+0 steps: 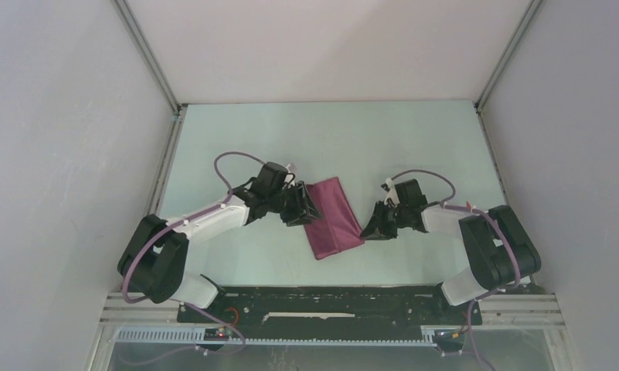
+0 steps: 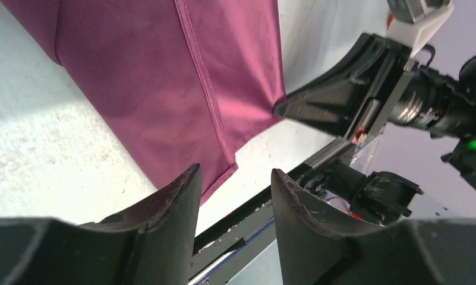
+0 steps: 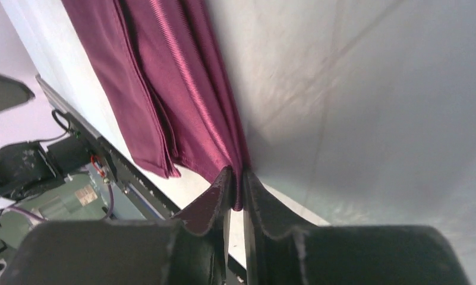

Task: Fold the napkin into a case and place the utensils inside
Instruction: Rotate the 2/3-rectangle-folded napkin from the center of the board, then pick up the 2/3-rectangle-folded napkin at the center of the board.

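Observation:
The maroon napkin [image 1: 333, 216] lies folded into a long strip in the middle of the table, slanting from far left to near right. My right gripper [image 1: 368, 230] is shut on the napkin's near right edge; the right wrist view shows cloth [image 3: 182, 89] pinched between the fingertips [image 3: 223, 184]. My left gripper [image 1: 310, 210] is open and empty at the napkin's left edge; in the left wrist view the cloth [image 2: 164, 83] lies just beyond its fingers [image 2: 182, 190]. The orange utensils are mostly hidden behind my right arm.
The pale table [image 1: 414, 147] is walled by white panels at the left, right and back. A black base rail [image 1: 329, 303] runs along the near edge. The right gripper shows in the left wrist view [image 2: 342, 89].

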{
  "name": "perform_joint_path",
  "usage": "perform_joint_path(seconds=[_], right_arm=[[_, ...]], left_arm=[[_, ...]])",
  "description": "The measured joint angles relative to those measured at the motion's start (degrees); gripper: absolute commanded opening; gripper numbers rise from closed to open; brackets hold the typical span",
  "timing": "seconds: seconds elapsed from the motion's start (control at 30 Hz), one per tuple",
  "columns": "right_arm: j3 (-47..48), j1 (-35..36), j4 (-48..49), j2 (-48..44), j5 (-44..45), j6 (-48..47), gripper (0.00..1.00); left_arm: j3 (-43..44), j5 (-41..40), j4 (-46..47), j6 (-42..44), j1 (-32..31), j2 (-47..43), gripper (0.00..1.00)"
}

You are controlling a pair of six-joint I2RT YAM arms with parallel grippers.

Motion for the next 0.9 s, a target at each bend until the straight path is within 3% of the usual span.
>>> perform_joint_path(seconds=[0.1, 0.2, 0.23, 0.27, 0.37, 0.53, 0.7, 0.9], right_arm=[[-3.8, 2.9, 3.3, -3.2, 0.6, 4.4, 0.32], [-6.1, 6.9, 5.3, -7.2, 0.8, 8.8, 0.63], [-6.5, 7.2, 5.6, -9.2, 0.8, 9.7, 0.69], [-6.7, 6.8, 5.4, -11.0, 1.1, 10.6, 0.74], [-6.7, 1.4, 3.4, -17.2, 2.2, 10.9, 0.76], [-6.7, -9.2, -1.9, -21.4, 5.0, 8.7, 0.76], [-6.7, -12.3, -6.5, -21.4, 7.2, 6.9, 0.76], [-6.7, -13.9, -8.1, -21.4, 9.4, 4.9, 0.75]], left_arm=[[1.2, -2.9, -1.9, 1.2, -1.6, -0.1, 0.56], [2.5, -6.4, -3.6, 2.4, -4.0, -0.2, 0.6], [3.0, -7.6, -4.2, 2.8, -5.0, -0.2, 0.8], [3.7, -9.2, -5.1, 3.1, -6.2, -0.2, 0.85], [7.4, -14.0, -7.5, 3.6, -11.1, 1.0, 0.86], [20.0, -23.2, -13.5, 2.6, -20.9, 10.3, 0.67], [35.9, -30.9, -23.3, -0.9, -28.2, 24.2, 0.68], [41.9, -34.1, -33.2, -5.5, -32.0, 31.8, 0.55]])
